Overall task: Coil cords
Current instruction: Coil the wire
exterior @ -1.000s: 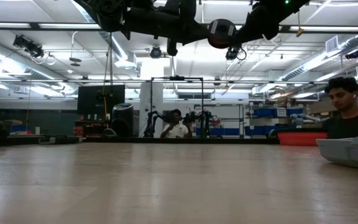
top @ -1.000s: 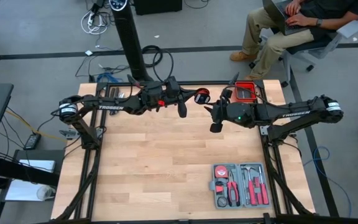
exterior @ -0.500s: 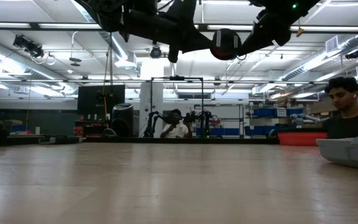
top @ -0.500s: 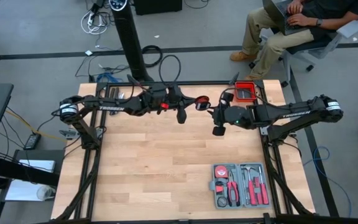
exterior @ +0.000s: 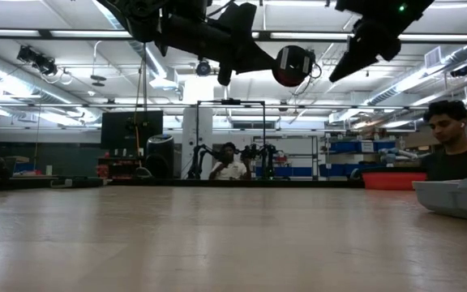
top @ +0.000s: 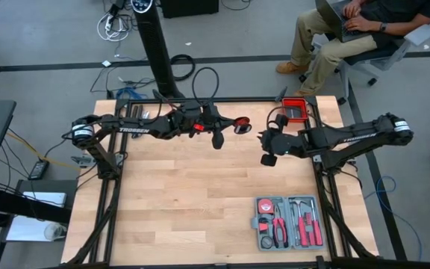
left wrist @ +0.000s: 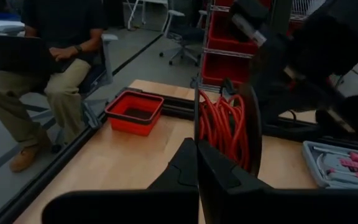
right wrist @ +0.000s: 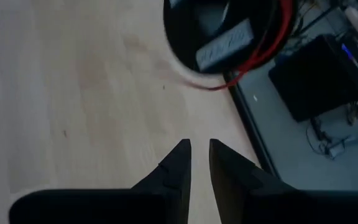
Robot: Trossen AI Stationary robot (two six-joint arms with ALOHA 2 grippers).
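A black spool [top: 242, 125] wound with thin bright red cord [left wrist: 224, 124] hangs high over the table's far middle; it also shows in the low view [exterior: 293, 65]. My left gripper [top: 231, 126] is shut on the spool. My right gripper [top: 263, 135] stands to the right of the spool, apart from it, with its fingers a little open and empty [right wrist: 197, 148]. In the right wrist view the spool [right wrist: 216, 37] shows ahead, with a loose red loop [right wrist: 272, 46] around its edge. My left gripper pinches the thin rim of the spool's black side disc [left wrist: 197, 118] between its two fingers. The fingers reach about level, from the table's left toward its right. The spool is lifted well clear of the table, and its disc stands on edge.
A grey tool case [top: 287, 222] with red-handled tools lies at the near right; it also shows in the low view [exterior: 456, 199]. A red bin [top: 295, 110] sits at the far right corner. A person [top: 349, 26] sits beyond the far edge.
My right gripper has drawn back from the spool toward the table's right edge, and a clear gap now lies between them. My left gripper has kept hold of the spool over the far middle.
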